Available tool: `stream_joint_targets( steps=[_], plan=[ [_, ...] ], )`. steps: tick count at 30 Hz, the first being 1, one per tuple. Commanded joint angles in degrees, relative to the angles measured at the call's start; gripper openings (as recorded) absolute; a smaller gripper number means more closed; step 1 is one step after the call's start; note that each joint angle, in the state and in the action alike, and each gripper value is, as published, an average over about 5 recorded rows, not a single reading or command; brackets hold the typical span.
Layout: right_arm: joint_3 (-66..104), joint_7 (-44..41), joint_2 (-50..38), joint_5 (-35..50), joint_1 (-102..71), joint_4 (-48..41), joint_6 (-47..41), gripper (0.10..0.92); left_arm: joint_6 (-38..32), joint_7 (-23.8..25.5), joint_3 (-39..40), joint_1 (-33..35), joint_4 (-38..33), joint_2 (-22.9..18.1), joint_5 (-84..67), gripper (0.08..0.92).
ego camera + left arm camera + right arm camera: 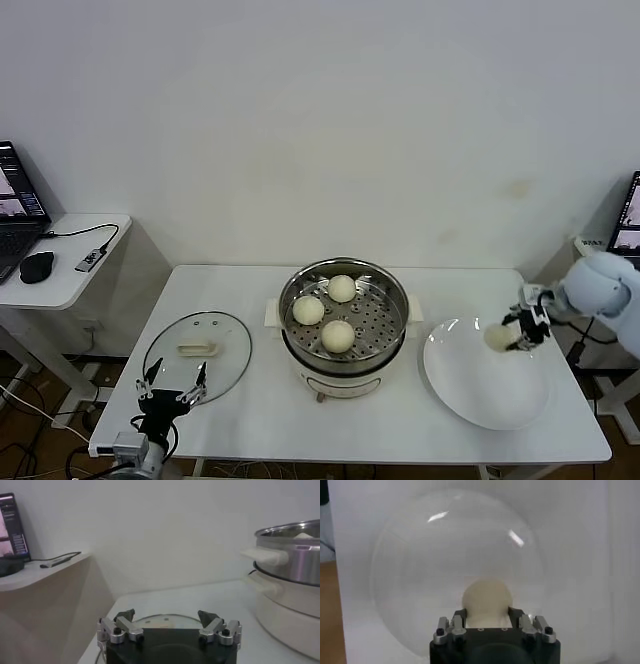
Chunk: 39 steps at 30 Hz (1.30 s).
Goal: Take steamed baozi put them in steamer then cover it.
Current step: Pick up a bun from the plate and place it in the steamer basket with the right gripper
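The right pincer (507, 336) is closed around the last small round cream-white dough bun (497, 338), holding it above the flat white round plate (470, 395) near the worktop's (250, 420) right edge. The round shiny stainless-steel steamer pot (390, 292), already carrying three buns on its perforated tray, stands at the worktop's middle, to the left of the held bun, so the carry likely runs leftward. The left pincer (172, 384) hangs spread wide and empty at the front left edge, just beside the round clear glass lid (165, 345) with its cream bar handle, making it the nearer arm for covering.
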Motion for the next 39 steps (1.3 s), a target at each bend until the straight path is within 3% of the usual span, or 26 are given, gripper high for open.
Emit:
stream_joint_targets(
  steps=[1,7,15,24,39],
  plan=[
    [-20.86,0.28,3.12,12.08,31.75,7.74,-6.34,0.543,-0.12,0.06,0.13,-0.26,0.03,0.21,0.76,0.823],
    [-28.51,3.10,11.29,20.30,42.33,7.69,-10.87,0.544,-0.13,0.07,0.10,-0.30,0.17,0.08,0.34,0.823],
    [-29.87,8.14,20.99,27.75,39.39,7.55,-16.02,0.551,-0.20,0.03,-0.27,-0.19,0.26,-0.30,0.05,0.823],
    [-26.95,11.94,27.40,27.87,28.49,3.69,-19.22,0.558,-0.24,-0.01,-1.12,0.31,-0.02,-0.63,0.01,0.823],
    [-24.87,14.96,30.22,23.71,19.02,-3.54,-20.15,0.557,-0.38,-0.07,-1.50,0.46,-0.01,-0.83,-0.13,0.823]
  ],
)
